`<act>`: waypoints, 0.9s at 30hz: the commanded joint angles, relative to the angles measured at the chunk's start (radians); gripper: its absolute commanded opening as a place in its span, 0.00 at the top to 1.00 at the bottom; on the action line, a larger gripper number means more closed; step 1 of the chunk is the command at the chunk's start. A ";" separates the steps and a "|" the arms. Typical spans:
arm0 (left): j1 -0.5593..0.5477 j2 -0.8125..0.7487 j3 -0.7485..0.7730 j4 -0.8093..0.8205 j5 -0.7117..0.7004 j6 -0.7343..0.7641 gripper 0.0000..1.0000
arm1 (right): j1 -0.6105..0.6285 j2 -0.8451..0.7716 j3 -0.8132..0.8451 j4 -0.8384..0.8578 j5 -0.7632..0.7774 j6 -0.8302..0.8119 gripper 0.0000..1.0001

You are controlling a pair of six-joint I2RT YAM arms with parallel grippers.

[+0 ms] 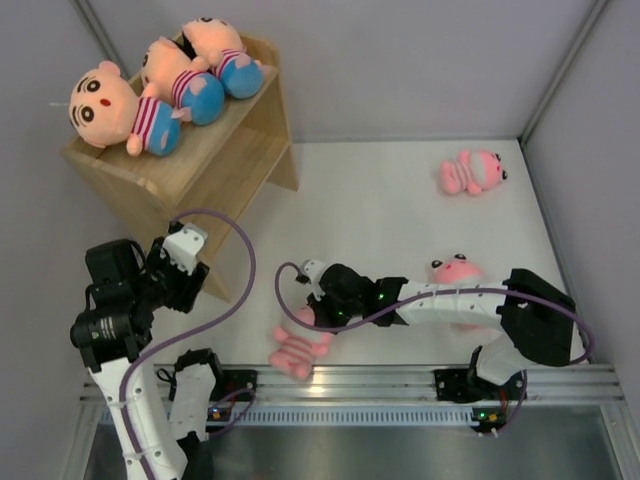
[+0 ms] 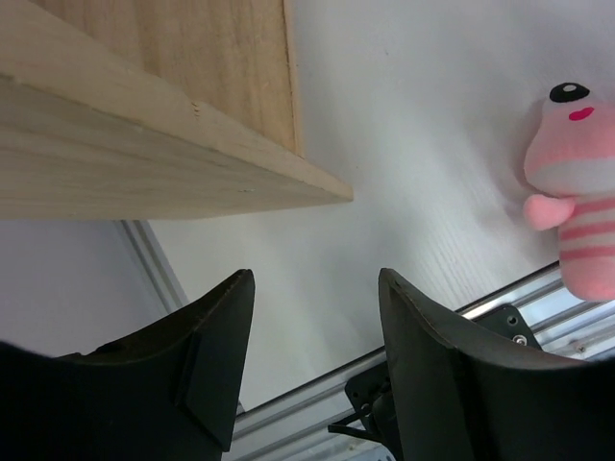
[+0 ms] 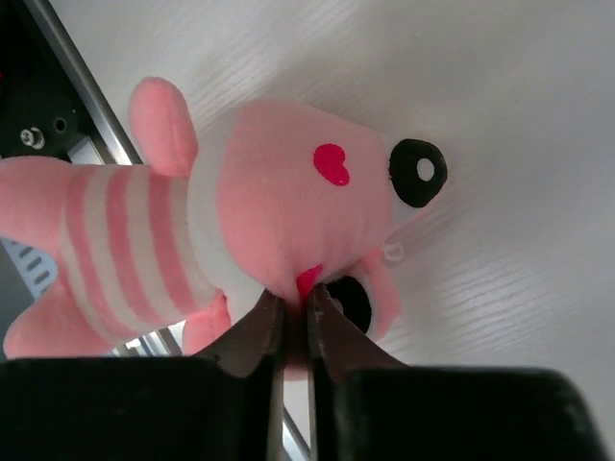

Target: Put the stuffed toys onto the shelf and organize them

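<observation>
Right wrist view: the right claw [image 3: 296, 307] is clenched on the head of a pink striped animal [image 3: 259, 211] at the bench's [image 1: 380, 200] near edge. Beside the shelf [image 1: 225, 150], the left claw [image 2: 315, 283] hangs released. Three boy dolls [image 1: 170, 75] lie on the shelf top. A second pink animal [image 1: 472, 172] and a third pink animal [image 1: 455, 270] lie on the bench.

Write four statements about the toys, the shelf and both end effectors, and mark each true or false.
1. Three boy dolls lie on top of the shelf. True.
2. The right end effector is shut on the head of a pink animal. True.
3. The left end effector holds a doll. False: it is open and empty.
4. Every pink animal is on the shelf. False: none is; the other two pink animals lie on the table.
</observation>
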 commanded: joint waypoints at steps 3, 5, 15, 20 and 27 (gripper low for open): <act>-0.001 -0.022 -0.009 -0.086 0.033 -0.003 0.39 | 0.014 -0.072 0.116 -0.005 0.050 -0.306 1.00; -0.001 -0.022 -0.004 -0.095 0.070 -0.004 0.34 | 0.014 -0.122 0.144 0.024 -0.062 -0.519 1.00; -0.001 -0.064 0.125 -0.141 0.346 0.010 0.02 | 0.010 -0.104 0.343 0.238 -0.225 -1.009 1.00; -0.001 -0.099 0.159 -0.141 0.446 0.020 0.02 | 0.009 -0.015 0.522 0.200 -0.309 -1.103 1.00; 0.001 -0.072 0.166 -0.127 0.411 -0.027 0.05 | 0.011 0.011 0.616 0.160 -0.479 -1.178 1.00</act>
